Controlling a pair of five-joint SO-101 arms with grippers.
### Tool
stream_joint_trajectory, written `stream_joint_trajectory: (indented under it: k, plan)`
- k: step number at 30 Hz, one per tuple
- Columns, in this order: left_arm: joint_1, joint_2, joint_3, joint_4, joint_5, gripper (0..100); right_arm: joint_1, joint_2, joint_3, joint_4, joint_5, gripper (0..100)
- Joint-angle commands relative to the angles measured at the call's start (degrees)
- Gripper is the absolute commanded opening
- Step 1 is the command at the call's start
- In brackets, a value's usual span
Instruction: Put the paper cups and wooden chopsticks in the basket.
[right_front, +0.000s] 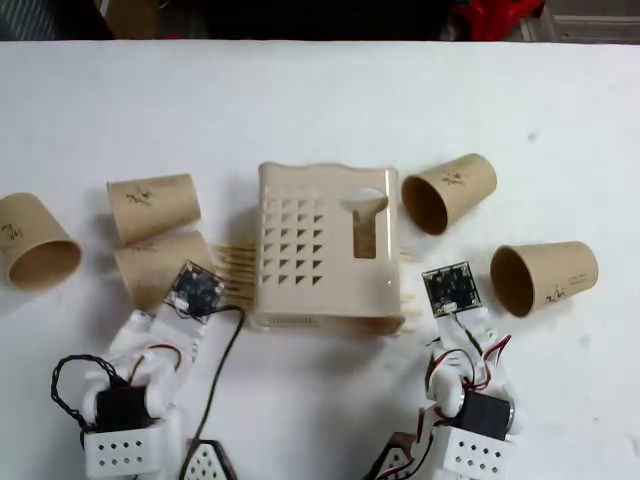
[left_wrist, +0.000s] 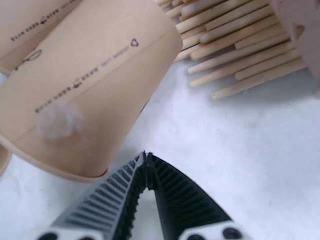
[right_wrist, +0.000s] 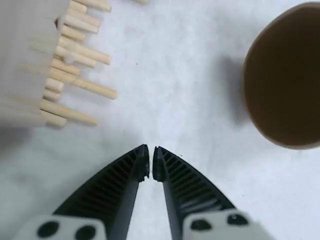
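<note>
Several brown paper cups lie on their sides on the white table: three at the left (right_front: 35, 243) (right_front: 153, 206) (right_front: 160, 266), two at the right (right_front: 448, 192) (right_front: 543, 276). The cream plastic basket (right_front: 325, 250) rests in the middle on top of a row of wooden chopsticks (right_front: 232, 270), whose ends stick out on both sides. My left gripper (left_wrist: 146, 157) is shut and empty, just beside the rim of a cup (left_wrist: 90, 85) and short of the chopstick ends (left_wrist: 240, 45). My right gripper (right_wrist: 150, 162) is shut and empty between the chopstick ends (right_wrist: 75, 65) and a cup's mouth (right_wrist: 285, 80).
The left arm (right_front: 140, 380) and right arm (right_front: 465, 400) stand at the near table edge, either side of the basket. A black cable (right_front: 222, 370) runs across the table by the left arm. Bare table stretches behind the basket toward the far edge.
</note>
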Motion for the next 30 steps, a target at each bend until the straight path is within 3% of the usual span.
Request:
stream_joint_trajectory:
  k: [1, 21, 30]
  plan:
    - [-0.2, 0.6, -0.1, 0.7, -0.3, 3, 0.2, -0.3, 0.4, 0.2, 0.3, 2.8]
    - [-0.2, 0.6, -0.1, 0.7, -0.3, 3, 0.0, -0.3, 0.4, 0.2, 0.2, 2.8]
    - [-0.2, 0.6, -0.1, 0.7, -0.3, 3, -7.1, -0.3, 0.4, 0.2, 0.2, 2.9]
